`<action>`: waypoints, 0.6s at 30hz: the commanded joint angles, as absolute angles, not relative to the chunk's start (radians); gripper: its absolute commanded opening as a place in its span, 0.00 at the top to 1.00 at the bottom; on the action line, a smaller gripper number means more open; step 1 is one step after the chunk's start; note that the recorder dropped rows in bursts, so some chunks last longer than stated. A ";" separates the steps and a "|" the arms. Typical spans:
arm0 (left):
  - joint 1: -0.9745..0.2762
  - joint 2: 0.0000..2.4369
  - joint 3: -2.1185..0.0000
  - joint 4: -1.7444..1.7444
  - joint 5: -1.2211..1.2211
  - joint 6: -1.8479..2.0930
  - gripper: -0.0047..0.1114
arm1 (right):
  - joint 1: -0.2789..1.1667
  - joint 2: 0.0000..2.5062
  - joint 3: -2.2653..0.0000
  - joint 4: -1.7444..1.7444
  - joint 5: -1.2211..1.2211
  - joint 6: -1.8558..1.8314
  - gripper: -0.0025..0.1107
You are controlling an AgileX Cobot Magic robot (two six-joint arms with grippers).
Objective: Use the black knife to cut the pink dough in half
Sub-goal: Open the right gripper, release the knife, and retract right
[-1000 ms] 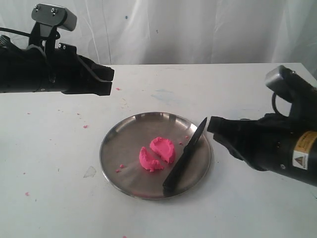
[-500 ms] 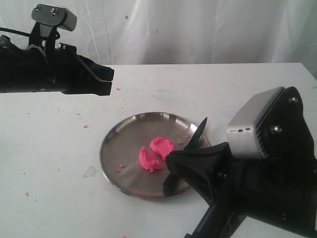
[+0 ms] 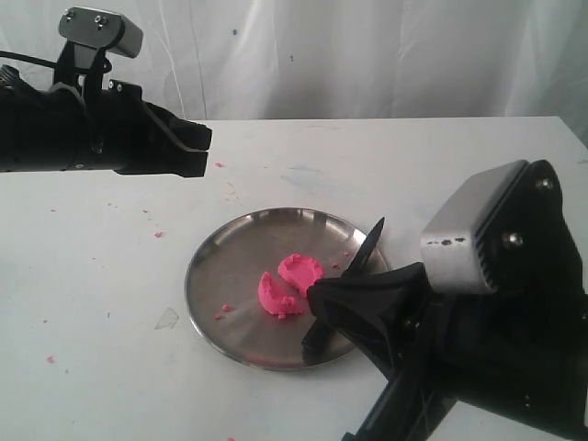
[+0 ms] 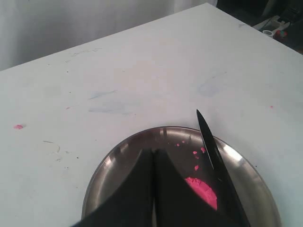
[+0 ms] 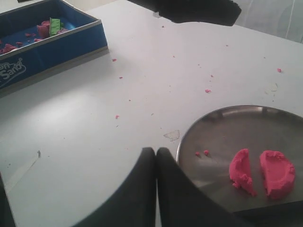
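- Dough: pink dough (image 3: 290,285) lies in two halves, a narrow gap between them, mid-plate on the steel plate (image 3: 220,266).
- Black knife (image 3: 366,250) rests across the plate's right side, long axis diagonal, tip pointing to the far rim, handle end near.
- Left gripper (image 3: 200,149) hangs above the desk (image 3: 110,294), fingers pressed together, empty.
- Right gripper (image 5: 155,156) is pressed together too, holding nothing.

bright pink dough (image 3: 289,283), black knife (image 3: 360,262), steel-grey plate (image 3: 216,276).

Right arm (image 3: 459,349) hides knife (image 3: 354,276) handle and plate (image 3: 211,285) lower right, exterior view. Plate cut off at frame bottom in left wrist view.
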State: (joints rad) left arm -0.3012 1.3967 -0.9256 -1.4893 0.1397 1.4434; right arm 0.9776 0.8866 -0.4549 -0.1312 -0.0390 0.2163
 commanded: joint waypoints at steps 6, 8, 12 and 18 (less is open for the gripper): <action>-0.302 1.385 -0.920 -1.498 0.150 1.439 0.96 | 0.989 0.875 -0.452 -0.130 -0.053 0.204 0.98; -0.302 1.385 -0.920 -1.498 0.150 1.439 0.96 | 0.989 0.865 -0.452 -0.130 -0.053 0.204 0.98; -0.302 1.385 -0.920 -1.498 0.150 1.439 0.96 | 0.985 0.822 -0.452 -0.130 -0.051 0.204 0.98; -0.302 1.385 -0.920 -1.498 0.150 1.439 0.96 | 0.904 0.734 -0.452 -0.154 -0.032 0.117 0.98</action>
State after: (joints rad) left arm -0.3012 1.3967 -0.9256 -1.4893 0.1397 1.4434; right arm 0.9426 0.7743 -0.4549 -0.1507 -0.0370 0.1367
